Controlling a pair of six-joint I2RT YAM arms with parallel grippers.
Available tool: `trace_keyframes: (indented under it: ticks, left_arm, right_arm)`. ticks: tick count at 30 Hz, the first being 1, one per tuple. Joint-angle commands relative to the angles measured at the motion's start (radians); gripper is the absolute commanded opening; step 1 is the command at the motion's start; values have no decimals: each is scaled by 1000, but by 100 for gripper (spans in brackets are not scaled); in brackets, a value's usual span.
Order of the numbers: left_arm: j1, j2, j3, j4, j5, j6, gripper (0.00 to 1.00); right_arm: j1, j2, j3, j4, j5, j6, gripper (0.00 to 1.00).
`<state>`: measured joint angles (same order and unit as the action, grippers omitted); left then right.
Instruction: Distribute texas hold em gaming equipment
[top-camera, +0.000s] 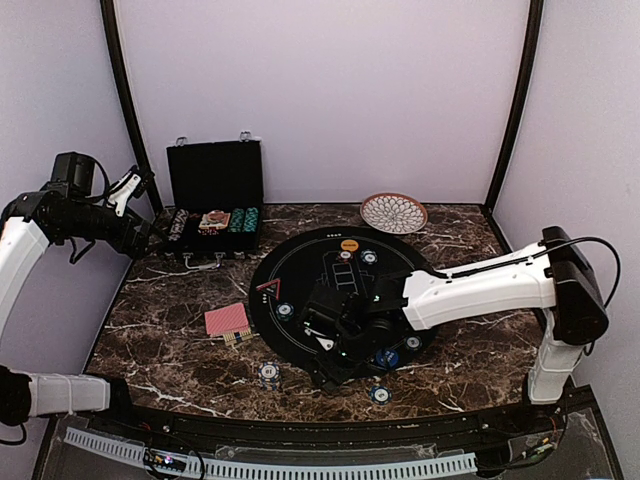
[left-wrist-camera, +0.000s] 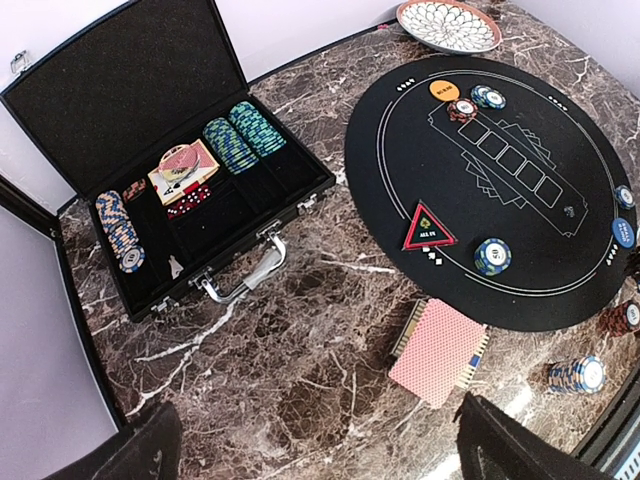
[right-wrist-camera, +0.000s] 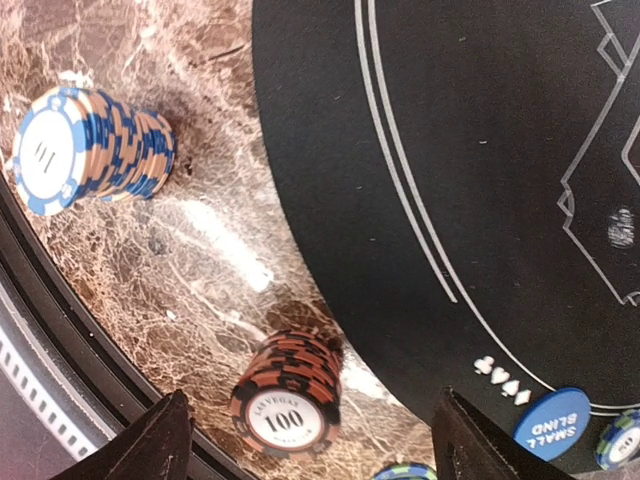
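– Red-backed cards (left-wrist-camera: 437, 350), location?
– One fanned pile, face down on the marble desk (left-wrist-camera: 300, 400), just off the left rim of the black mat (left-wrist-camera: 520, 200).
– Chips off the mat?
– Three stacks standing upright on the desk by the mat's near rim: blue-and-orange stack (right-wrist-camera: 95, 150), well clear of the rim; brown "100" stack (right-wrist-camera: 290, 392), just beside it; blue stack, farther along.
– Items on the mat?
– Red triangle marker (left-wrist-camera: 428, 229) at the left side; single blue chip (left-wrist-camera: 492, 256) near it; orange button (left-wrist-camera: 443, 89) at the far rim; blue "small blind" button (right-wrist-camera: 552, 423) inside the near rim.
– Right tool (right-wrist-camera: 310, 410)?
– Released, fingers spread, above the brown stack without touching it.
– Left tool (left-wrist-camera: 318, 425)?
– Released, holding nothing, raised well left of the mat.
– Other stock?
– Open black case (left-wrist-camera: 170, 190) beyond the mat's far-left rim, chip rows inside; patterned plate (left-wrist-camera: 448, 22) beyond its far rim.
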<state>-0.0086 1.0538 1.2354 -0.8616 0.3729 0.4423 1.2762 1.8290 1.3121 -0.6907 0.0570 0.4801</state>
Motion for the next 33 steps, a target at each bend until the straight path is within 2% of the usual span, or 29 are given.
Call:
trace_keyframes:
  ticks: [1, 11, 21, 33]
  left_arm:
    - [6, -20, -19, 13, -5, 2, 99]
    - [6, -17, -18, 11, -7, 2, 99]
    - [6, -21, -14, 17, -7, -1, 99]
    - [6, -20, -12, 23, -6, -1, 99]
  right_arm:
    - [16, 29, 27, 8, -17, -18, 82]
    - [27, 69, 43, -4, -27, -30, 77]
    - [34, 94, 69, -36, -29, -43, 64]
    - [34, 115, 76, -53, -28, -50, 58]
